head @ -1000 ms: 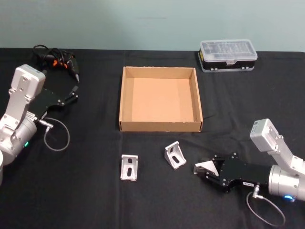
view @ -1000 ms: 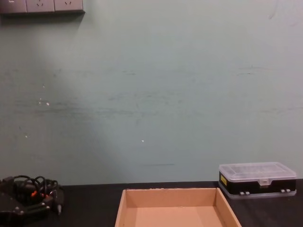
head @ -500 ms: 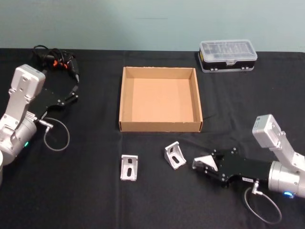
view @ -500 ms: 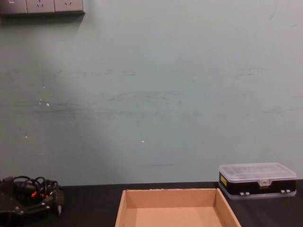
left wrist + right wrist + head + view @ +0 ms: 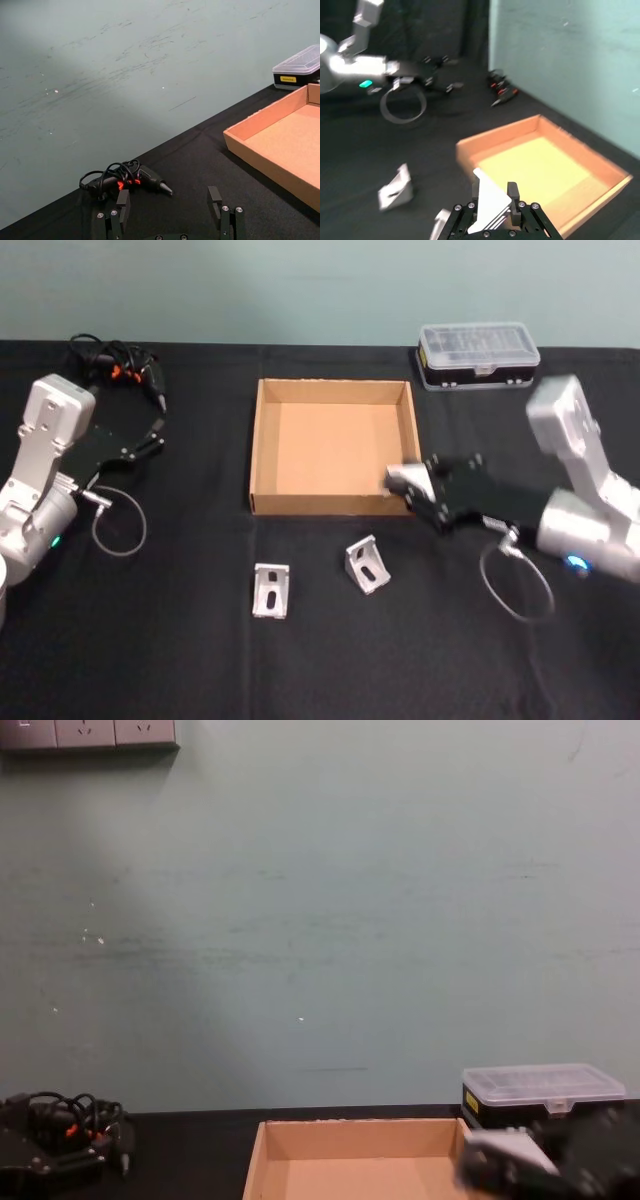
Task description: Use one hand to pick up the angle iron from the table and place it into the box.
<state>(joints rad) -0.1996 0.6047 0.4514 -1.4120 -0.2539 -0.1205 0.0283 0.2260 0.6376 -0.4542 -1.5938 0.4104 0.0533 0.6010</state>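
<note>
Angle iron (image 5: pixel 398 477) clamped in the right gripper (image 5: pixel 408 486), held above the box (image 5: pixel 257 445) at its front-right corner. 2 more angle irons (image 5: pixel 271 591) lie on the table (image 5: pixel 180 640) in front of the box. Left gripper (image 5: pixel 152 437) parked at the table's left, jaws apart.

A pale, smooth metal angle iron (image 5: pixel 489 204) is held in the matt black right gripper (image 5: pixel 412 490), below which the matt tan cardboard of the box (image 5: pixel 258 445) and the dull black table (image 5: pixel 150 640) are seen.
</note>
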